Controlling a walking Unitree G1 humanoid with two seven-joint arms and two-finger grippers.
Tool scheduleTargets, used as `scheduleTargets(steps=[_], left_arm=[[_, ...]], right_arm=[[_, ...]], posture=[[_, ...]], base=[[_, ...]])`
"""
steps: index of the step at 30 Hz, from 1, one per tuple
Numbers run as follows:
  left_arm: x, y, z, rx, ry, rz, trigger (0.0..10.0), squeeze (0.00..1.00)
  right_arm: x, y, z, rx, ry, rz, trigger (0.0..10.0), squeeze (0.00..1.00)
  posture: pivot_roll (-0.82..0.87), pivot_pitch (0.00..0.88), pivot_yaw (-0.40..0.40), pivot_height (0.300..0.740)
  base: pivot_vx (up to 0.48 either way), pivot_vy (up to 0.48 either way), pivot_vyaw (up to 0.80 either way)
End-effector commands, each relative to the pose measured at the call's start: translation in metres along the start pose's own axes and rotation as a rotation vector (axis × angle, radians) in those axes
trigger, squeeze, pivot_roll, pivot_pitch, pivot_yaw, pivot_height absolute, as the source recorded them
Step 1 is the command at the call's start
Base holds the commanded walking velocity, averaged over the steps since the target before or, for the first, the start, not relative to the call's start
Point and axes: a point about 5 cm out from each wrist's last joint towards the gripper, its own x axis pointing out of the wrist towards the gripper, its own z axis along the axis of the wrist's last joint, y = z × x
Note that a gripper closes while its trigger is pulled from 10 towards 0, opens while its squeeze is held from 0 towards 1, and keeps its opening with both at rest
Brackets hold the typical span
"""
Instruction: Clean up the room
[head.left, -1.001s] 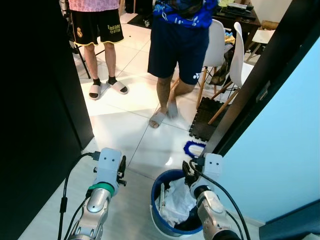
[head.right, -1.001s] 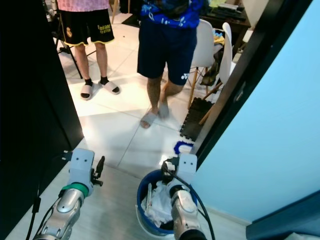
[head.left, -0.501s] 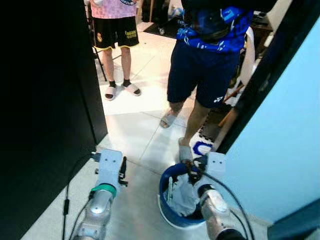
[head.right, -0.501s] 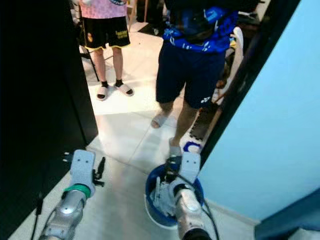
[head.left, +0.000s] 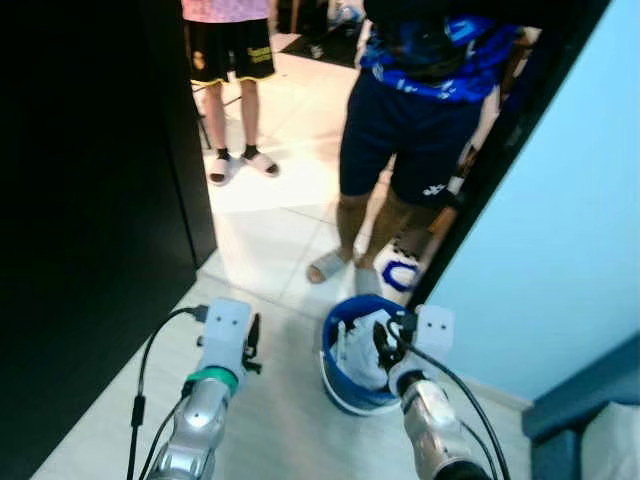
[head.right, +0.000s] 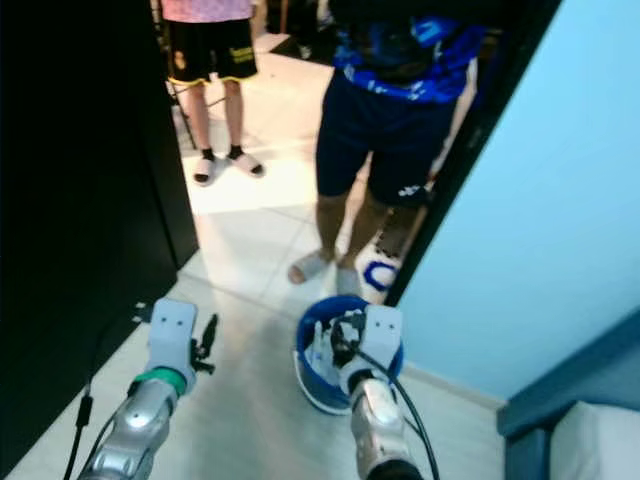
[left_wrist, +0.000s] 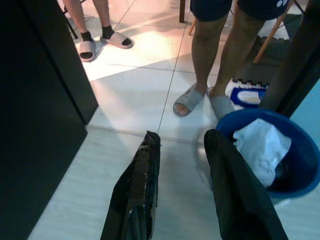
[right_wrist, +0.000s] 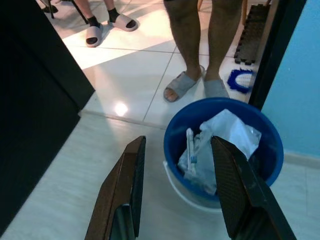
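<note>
We look down at a pale tiled floor (head.left: 270, 240). A blue bucket (head.left: 345, 390) holding crumpled white waste (head.left: 358, 345) stands beside a light blue wall (head.left: 540, 250). Our right gripper (head.left: 385, 345) hangs over the bucket's rim; our left gripper (head.left: 252, 340) hovers above the floor, near a dark panel (head.left: 90, 220). One person in blue shorts (head.left: 415, 130) stands just behind the bucket; another person in black shorts (head.left: 228, 60) stands farther back.
</note>
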Motion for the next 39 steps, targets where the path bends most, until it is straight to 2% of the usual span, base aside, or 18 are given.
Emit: scheduleTargets(steps=[1, 22, 39], left_arm=[[-0.0032, 0.0007, -0.0083, -0.007, 0.03, 0.003, 10.0, 0.0], [-0.004, 0.0017, -0.0088, -0.008, 0.031, 0.004, 10.0, 0.0], [-0.0041, 0.0021, -0.0093, -0.009, 0.032, 0.008, 10.0, 0.0]], right_arm=[[-0.0018, 0.0023, -0.0052, 0.004, 0.02, 0.003, 10.0, 0.0], [-0.0033, 0.0004, -0.0071, 0.003, 0.026, -0.01, 10.0, 0.0], [-0.0029, 0.0007, -0.0071, 0.001, 0.03, -0.009, 10.0, 0.0]], posture=[[0.03, 0.0, 0.009, 0.74], [0.03, 0.001, 0.011, 0.74], [0.03, 0.004, 0.003, 0.74]], base=[[-0.251, 0.0, 0.0], [-0.249, 0.0, 0.0], [0.0, 0.0, 0.0]])
